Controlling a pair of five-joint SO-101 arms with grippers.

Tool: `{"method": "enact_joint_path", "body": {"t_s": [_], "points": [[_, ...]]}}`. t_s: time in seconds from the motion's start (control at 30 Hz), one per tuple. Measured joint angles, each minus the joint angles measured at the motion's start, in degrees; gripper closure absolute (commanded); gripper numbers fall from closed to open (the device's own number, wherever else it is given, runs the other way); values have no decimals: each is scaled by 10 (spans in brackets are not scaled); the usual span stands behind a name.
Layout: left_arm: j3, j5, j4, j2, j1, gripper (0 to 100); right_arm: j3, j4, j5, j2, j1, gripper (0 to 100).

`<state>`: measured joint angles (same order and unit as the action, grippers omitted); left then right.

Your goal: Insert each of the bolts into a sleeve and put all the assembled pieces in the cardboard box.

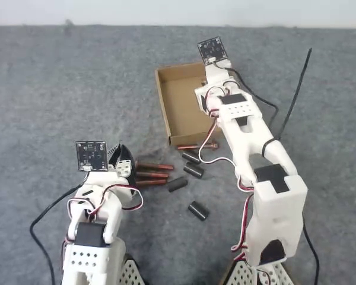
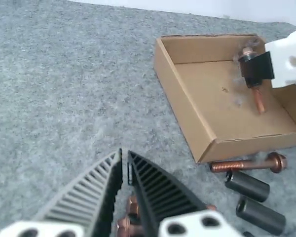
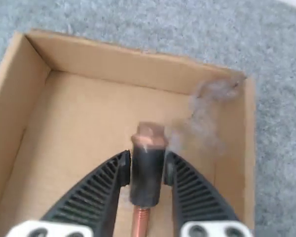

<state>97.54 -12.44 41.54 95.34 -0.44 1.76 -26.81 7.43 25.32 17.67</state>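
Right wrist view has the right gripper clamped on a sleeve with its bolt through it, hanging upright over the box floor. To do this well, I would lower it close to the cardboard, clear of the walls, before opening, so the pair neither bounces out nor slides apart. Left gripper, jaws nearly together, sits at the high view's lower left beside loose bolts.
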Motion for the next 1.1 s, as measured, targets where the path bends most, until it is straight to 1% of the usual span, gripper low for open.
{"method": "enact_joint_path", "body": {"t_s": [0.17, 0.27, 0.33, 0.5, 0.63, 0.83, 0.97, 1.1], "points": [[0, 1, 0, 0, 0, 989, -5, -10, 0, -4, 0, 959], [0, 1, 0, 0, 0, 989, -5, -49, 0, -34, 0, 990], [0, 1, 0, 0, -1, 989, -5, -87, 0, -69, 0, 992], [0, 1, 0, 0, 0, 989, -5, -224, 0, -160, 0, 992], [0, 1, 0, 0, 0, 989, -5, -373, 0, -220, 0, 992], [0, 1, 0, 0, 0, 989, -5, -568, 0, -260, 0, 992], [0, 1, 0, 0, 0, 989, -5, -657, 0, -269, 0, 992], [0, 1, 0, 0, 0, 989, 30, -688, 0, -298, 12, 992]]}}
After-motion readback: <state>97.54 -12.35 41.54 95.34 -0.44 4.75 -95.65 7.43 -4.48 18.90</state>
